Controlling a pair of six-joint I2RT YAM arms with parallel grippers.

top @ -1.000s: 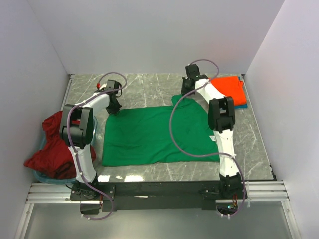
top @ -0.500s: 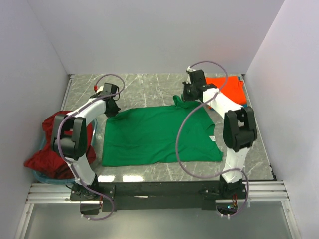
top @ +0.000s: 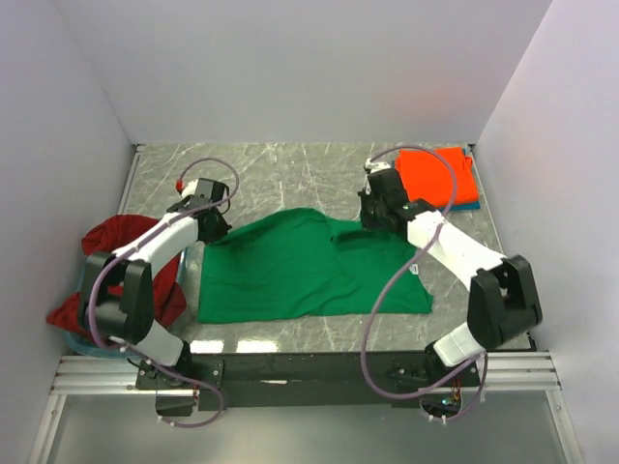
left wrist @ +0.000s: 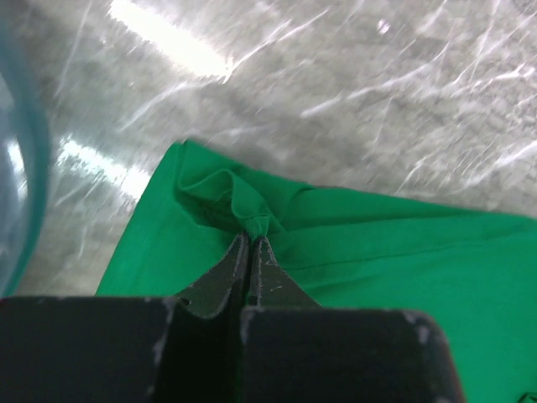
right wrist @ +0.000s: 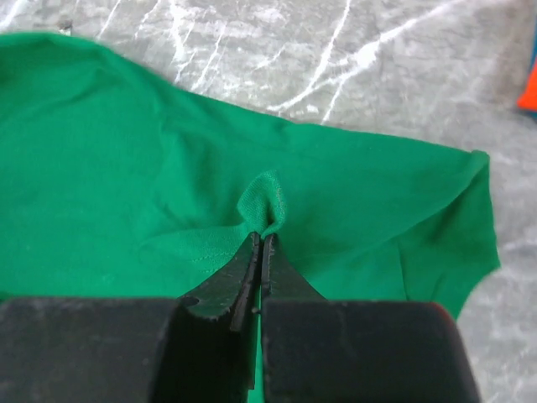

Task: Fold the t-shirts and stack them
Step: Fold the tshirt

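Green t-shirt (top: 290, 275) spread across the middle of the marble table (top: 290, 169), left gripper (left wrist: 252, 239) pinched tight on its 10 o'clock corner, right gripper (right wrist: 262, 239) clamped on its 2 o'clock edge, folded orange t-shirt (top: 435, 174) at 1 o'clock, dark red t-shirt (top: 102, 280) heaped at 8 o'clock.

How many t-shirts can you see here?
4: a green t-shirt spread mid-table; an orange-red t-shirt folded at the far right; a teal-blue t-shirt, only its edge showing beneath it; a dark red t-shirt heaped at the left. That heap may hide more.
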